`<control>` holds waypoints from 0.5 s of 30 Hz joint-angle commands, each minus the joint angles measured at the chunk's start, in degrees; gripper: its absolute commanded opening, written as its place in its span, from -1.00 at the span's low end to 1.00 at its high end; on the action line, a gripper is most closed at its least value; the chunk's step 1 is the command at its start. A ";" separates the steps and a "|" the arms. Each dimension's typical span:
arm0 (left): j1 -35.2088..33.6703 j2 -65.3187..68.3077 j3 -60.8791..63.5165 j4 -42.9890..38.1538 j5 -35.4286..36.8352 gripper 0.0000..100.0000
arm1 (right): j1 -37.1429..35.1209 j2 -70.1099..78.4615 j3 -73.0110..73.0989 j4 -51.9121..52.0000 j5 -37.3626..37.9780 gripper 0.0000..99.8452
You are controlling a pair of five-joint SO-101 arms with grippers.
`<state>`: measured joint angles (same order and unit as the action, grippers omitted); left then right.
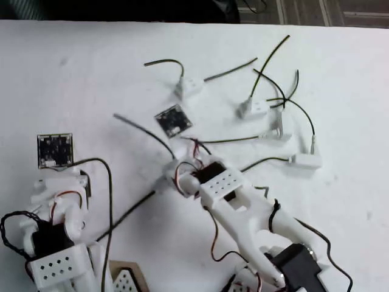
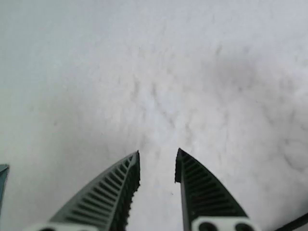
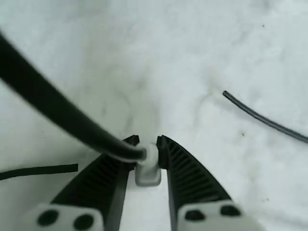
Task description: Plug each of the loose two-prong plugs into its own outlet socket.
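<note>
Surface [image 1: 91,73], white, seen from above. From 5 o'clock the right arm [image 1: 243,213] stretches in and ends near the centre. At 8 o'clock the left arm [image 1: 55,237] sits folded.

At the centre the right claw [image 3: 148,144] is pinching a small white two-prong plug [image 3: 147,173] between its tips, close over the surface. A thick black cable [image 3: 57,113] leads away from the plug. By contrast the left claw [image 2: 157,163] is spread, with bare surface showing between its tips.

Four white connector blocks, each trailing a black wire, lie apart from one another. Counted from the centre, the first block [image 1: 189,87] is at 12 o'clock, the second block [image 1: 253,109] at 1, the third block [image 1: 281,129] at 2 and the fourth block [image 1: 305,160] at 3. Which are plugs and which are sockets cannot be told.

At 9 o'clock a camera circuit board is mounted at the left arm's tip. A camera circuit board is mounted at the right arm's tip, at its 12 o'clock.
</note>
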<state>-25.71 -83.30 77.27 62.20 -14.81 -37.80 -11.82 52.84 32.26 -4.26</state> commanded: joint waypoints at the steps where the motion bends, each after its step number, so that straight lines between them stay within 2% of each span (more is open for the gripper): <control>1: -0.48 -0.31 -0.09 -1.05 -0.62 -0.72 | -0.31 0.84 0.35 2.42 -9.93 -0.96; 4: -0.48 -0.31 -0.09 -1.05 -0.62 -0.72 | -1.54 0.84 1.32 1.63 -14.24 -0.96; 7: -0.48 -0.31 -0.09 -1.05 -0.62 -0.72 | -4.26 0.66 4.13 -1.89 -14.33 -0.96; 11: -0.48 -0.31 -0.09 -0.97 -0.62 -0.72 | -4.97 -0.31 4.75 1.19 -13.54 -0.96; 15: -0.48 -0.31 -0.09 -0.97 -0.62 -0.72 | -4.97 -0.84 4.66 5.05 -8.53 -0.96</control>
<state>-25.71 -83.30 77.27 62.20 -14.81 -40.26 -12.53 55.12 33.14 -15.25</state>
